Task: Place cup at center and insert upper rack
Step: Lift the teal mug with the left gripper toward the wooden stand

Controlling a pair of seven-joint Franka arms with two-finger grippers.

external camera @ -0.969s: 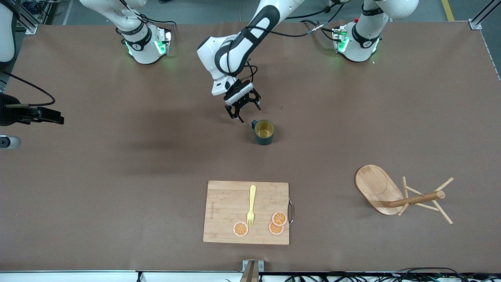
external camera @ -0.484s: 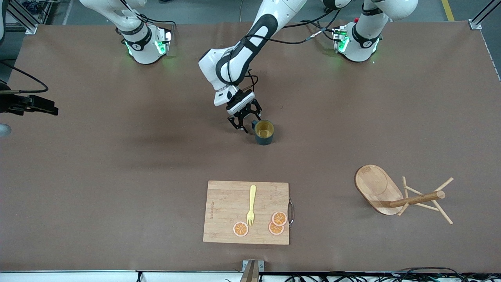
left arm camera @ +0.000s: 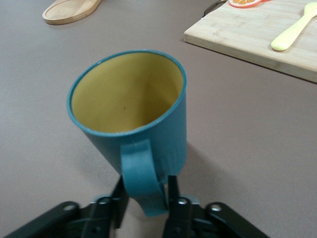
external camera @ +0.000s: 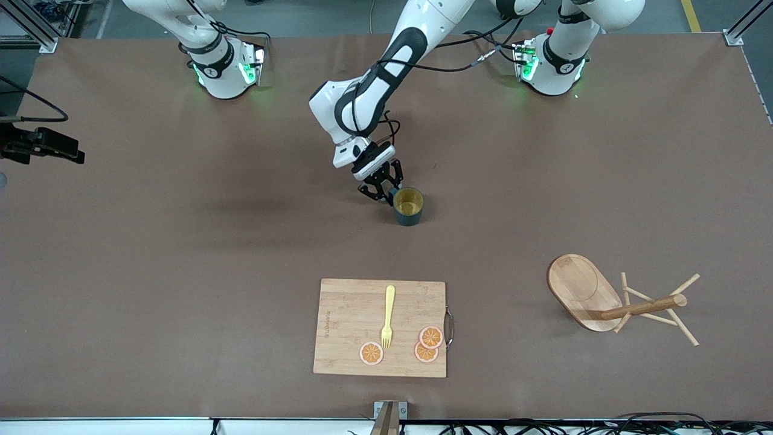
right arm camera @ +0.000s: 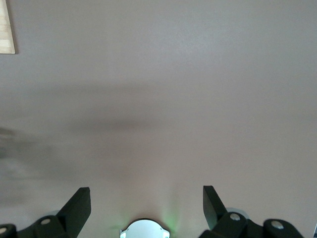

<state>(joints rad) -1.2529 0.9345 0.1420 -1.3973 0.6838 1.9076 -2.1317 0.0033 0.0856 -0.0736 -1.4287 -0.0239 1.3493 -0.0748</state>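
Note:
The dark teal cup point(external camera: 408, 205) with a yellowish inside stands upright near the table's middle. My left gripper point(external camera: 386, 194) is low beside it, shut on its loop handle point(left arm camera: 141, 173), one finger point(left arm camera: 119, 196) on each side; the cup point(left arm camera: 133, 99) fills the left wrist view. The wooden mug tree point(external camera: 604, 299) lies tipped on its side toward the left arm's end, nearer the front camera than the cup; its oval base point(external camera: 581, 289) stands on edge and its post point(external camera: 646, 307) is flat. My right gripper point(external camera: 75, 158) waits open over the right arm's end; in its own view point(right arm camera: 146, 196) it is empty.
A rectangular cutting board point(external camera: 380, 327) lies nearer the front camera than the cup, with a yellow fork point(external camera: 387, 317) and three orange slices point(external camera: 431, 336) on it. The board point(left arm camera: 257, 29) and the mug tree's base point(left arm camera: 69, 10) also show in the left wrist view.
My left gripper has come down to the cup and closed its fingers on the handle. The cup has not moved. My right gripper has drifted toward the table's edge.

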